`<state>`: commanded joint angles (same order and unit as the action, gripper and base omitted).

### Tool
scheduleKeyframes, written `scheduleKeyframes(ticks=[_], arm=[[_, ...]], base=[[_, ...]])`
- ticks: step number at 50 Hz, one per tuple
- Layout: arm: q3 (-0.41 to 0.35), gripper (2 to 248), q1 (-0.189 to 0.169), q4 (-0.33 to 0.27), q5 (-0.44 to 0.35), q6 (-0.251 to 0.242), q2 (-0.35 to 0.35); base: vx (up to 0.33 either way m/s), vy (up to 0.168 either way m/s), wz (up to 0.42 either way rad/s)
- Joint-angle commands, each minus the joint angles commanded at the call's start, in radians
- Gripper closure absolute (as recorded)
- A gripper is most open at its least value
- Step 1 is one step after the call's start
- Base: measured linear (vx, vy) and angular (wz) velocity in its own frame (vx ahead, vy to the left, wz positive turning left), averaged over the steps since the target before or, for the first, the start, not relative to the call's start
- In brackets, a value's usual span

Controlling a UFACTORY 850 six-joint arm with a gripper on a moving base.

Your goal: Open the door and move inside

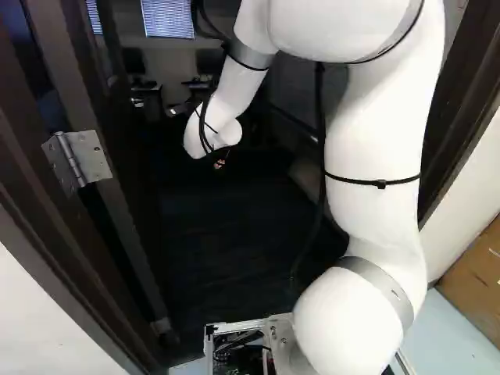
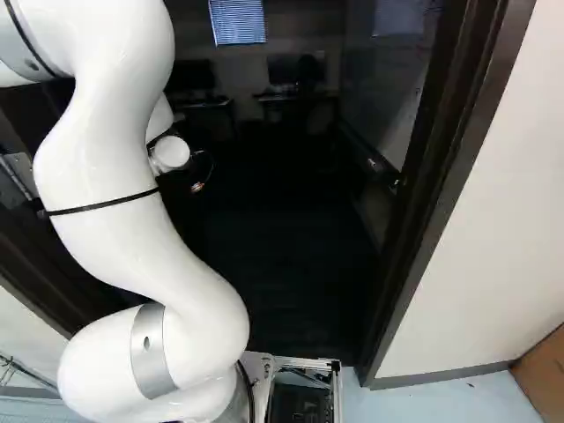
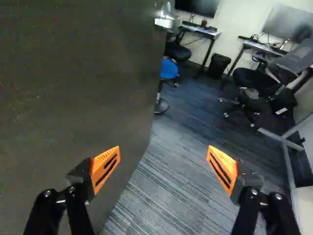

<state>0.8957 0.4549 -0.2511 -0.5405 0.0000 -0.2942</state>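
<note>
A: Listing which item first?

B: Listing the door (image 3: pixel 73 93): standing open, swinging inward from the hinge (image 1: pixel 78 160), carrying a silver handle (image 3: pixel 167 14) by its free edge.

A: Recording the black gripper (image 3: pixel 164 169) how?

B: Recording as empty, spreading its fingers wide. Showing one orange pad (image 3: pixel 105 169) before the door's face, the other beyond the free edge, over the carpet (image 3: pixel 161 196).

A: Noting contact?

B: Finding the door side dark in both base views; perhaps brushing the panel, but not confirming touch.

A: Entering which step?

B: Entering, by judgement, the passage from opening to moving inside. Reaching the white arm (image 1: pixel 375 211) ahead between the left jamb (image 1: pixel 47 223) and the right jamb (image 2: pixel 441 211); placing the moving base (image 2: pixel 336 388) close beside the right jamb's lower end.

A: Itemising the next move?

B: Calling for driving slowly ahead, centring between the jambs' inner edges, and guarding the door's free edge with the arm. Pushing the panel farther in if lacking clearance.

A: Adding hazards?

B: Risking a scrape of the base along the right jamb's foot; risking also a returning door, catching the wrist or pinching the arm.
</note>
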Motion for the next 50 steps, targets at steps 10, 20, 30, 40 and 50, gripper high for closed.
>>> scheduleKeyframes(ticks=[10, 20, 30, 40, 50], arm=[[-0.059, 3, -0.012, 0.022, 0.0, 0.0, 0.05], [-0.118, 3, -0.022, 0.044, 0.0, 0.0, 0.102], [-0.176, 3, -0.032, 0.072, -0.001, 0.0, 0.154], [-0.235, 3, -0.041, 0.11, -0.01, 0.0, 0.208], [-0.293, 3, -0.05, 0.149, -0.025, 0.0, 0.264]], base=[[0.0, 0.0, 0.0], [0.0, 0.0, 0.0], [0.0, 0.0, 0.0], [0.0, 0.0, 0.0], [0.0, 0.0, 0.0]])
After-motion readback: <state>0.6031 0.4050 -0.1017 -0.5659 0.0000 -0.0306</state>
